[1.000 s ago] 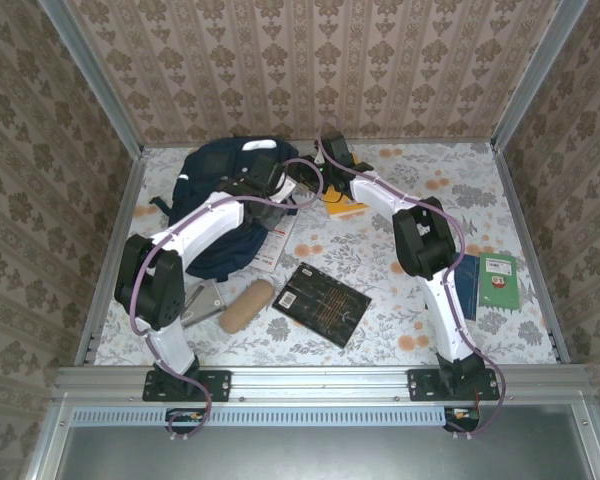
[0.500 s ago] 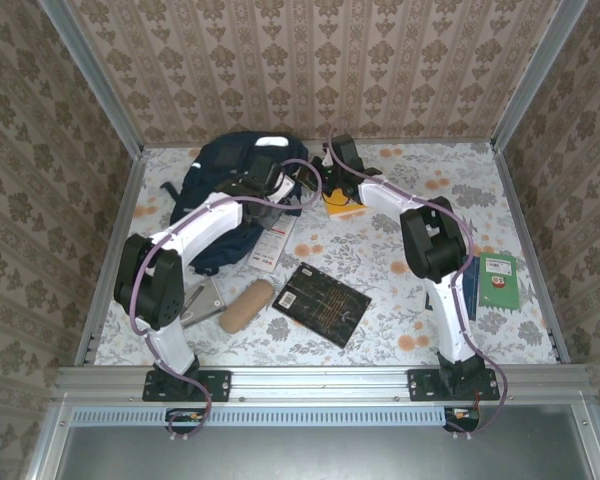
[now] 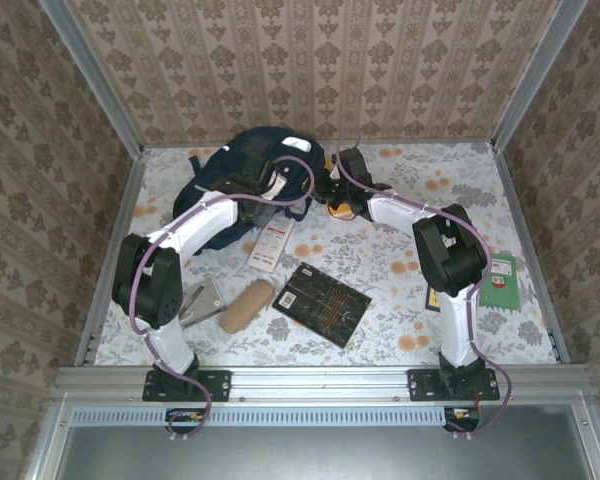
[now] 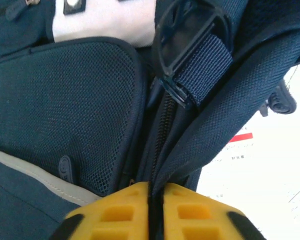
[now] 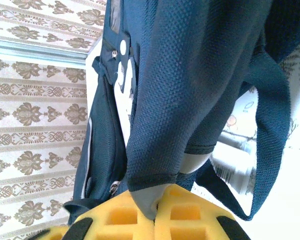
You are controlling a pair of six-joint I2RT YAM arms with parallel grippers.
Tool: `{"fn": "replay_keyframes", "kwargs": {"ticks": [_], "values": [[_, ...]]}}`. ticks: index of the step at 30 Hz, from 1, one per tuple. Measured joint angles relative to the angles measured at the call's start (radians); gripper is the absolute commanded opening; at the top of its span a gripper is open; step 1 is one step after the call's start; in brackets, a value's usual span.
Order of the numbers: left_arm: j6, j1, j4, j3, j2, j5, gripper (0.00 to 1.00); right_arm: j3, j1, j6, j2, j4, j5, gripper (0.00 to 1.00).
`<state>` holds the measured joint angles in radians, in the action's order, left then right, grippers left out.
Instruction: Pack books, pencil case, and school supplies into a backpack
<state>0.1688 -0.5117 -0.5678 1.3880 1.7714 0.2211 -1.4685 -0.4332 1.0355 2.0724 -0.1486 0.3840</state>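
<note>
The navy backpack [image 3: 255, 160] is bunched up at the back of the table, held between both arms. My left gripper [image 3: 282, 188] [image 4: 156, 188] is shut on the backpack [image 4: 65, 105], pinching fabric beside its zip. My right gripper [image 3: 330, 188] [image 5: 156, 199] is shut on a grey-edged flap of the backpack [image 5: 190, 75]. An orange-yellow book [image 3: 343, 209] lies under the right wrist. The white packet [image 3: 273, 243] with red print, a black book [image 3: 325, 303], the tan pencil case [image 3: 246, 305] and a grey angular piece [image 3: 202, 298] lie nearer. A green book [image 3: 501, 280] sits at the right.
Patterned walls [image 3: 320, 70] and metal frame posts [image 3: 115, 130] close the table in on three sides. A strip of flowered tabletop [image 3: 430, 190] runs along the back right. The right arm's upper link [image 3: 450, 260] stands beside the green book.
The right gripper closed on the backpack. Both arms have pulled it up and toward the back wall, uncovering the white packet. The right arm's elbow swung right.
</note>
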Motion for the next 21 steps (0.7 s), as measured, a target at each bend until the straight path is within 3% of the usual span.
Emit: {"fn": "replay_keyframes", "kwargs": {"ticks": [3, 8, 15, 21], "values": [[-0.055, 0.012, 0.013, -0.050, -0.028, -0.006, 0.37, 0.029, -0.023, 0.034, -0.024, -0.005, -0.022, 0.00], [-0.182, 0.005, 0.049, -0.178, -0.179, 0.000, 0.40, 0.037, -0.055, 0.110, -0.037, -0.011, -0.040, 0.00], [-0.397, -0.044, 0.134, -0.389, -0.431, -0.021, 0.33, 0.041, -0.116, 0.166, -0.081, -0.002, -0.102, 0.00], [-0.532, -0.073, 0.250, -0.550, -0.467, -0.060, 0.29, 0.041, -0.145, 0.198, -0.090, 0.005, -0.120, 0.00]]}}
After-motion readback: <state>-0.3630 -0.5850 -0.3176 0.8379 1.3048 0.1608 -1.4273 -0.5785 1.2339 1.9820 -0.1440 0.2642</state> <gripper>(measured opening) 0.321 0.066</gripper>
